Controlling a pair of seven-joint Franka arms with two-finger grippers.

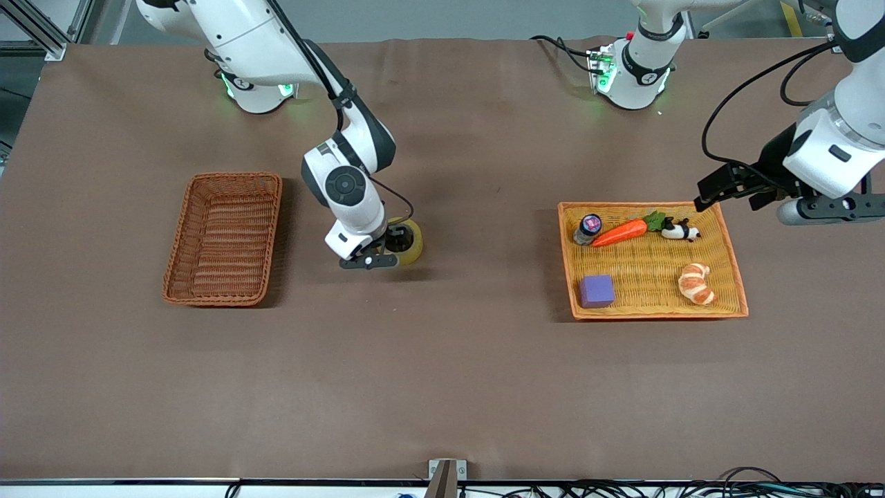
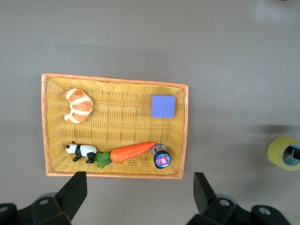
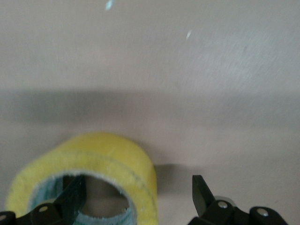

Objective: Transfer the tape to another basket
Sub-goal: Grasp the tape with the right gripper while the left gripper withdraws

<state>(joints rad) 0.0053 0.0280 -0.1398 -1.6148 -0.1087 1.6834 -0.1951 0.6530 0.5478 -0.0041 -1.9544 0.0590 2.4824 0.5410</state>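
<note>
Front view: the right gripper (image 1: 394, 250) sat low with open fingers straddling the tape's (image 1: 413, 243) wall, apparently ready to lift it toward the basket (image 1: 222, 237); the left gripper (image 1: 726, 187) waited open over the tray (image 1: 734, 266).

The front camera looked down from high across the table (image 1: 442, 387), facing both arm bases. The left wrist camera looked straight down from well above the tray (image 2: 185, 131), and the right wrist camera sat close over the tape (image 3: 108, 159) (all three views shared the roll).
</note>
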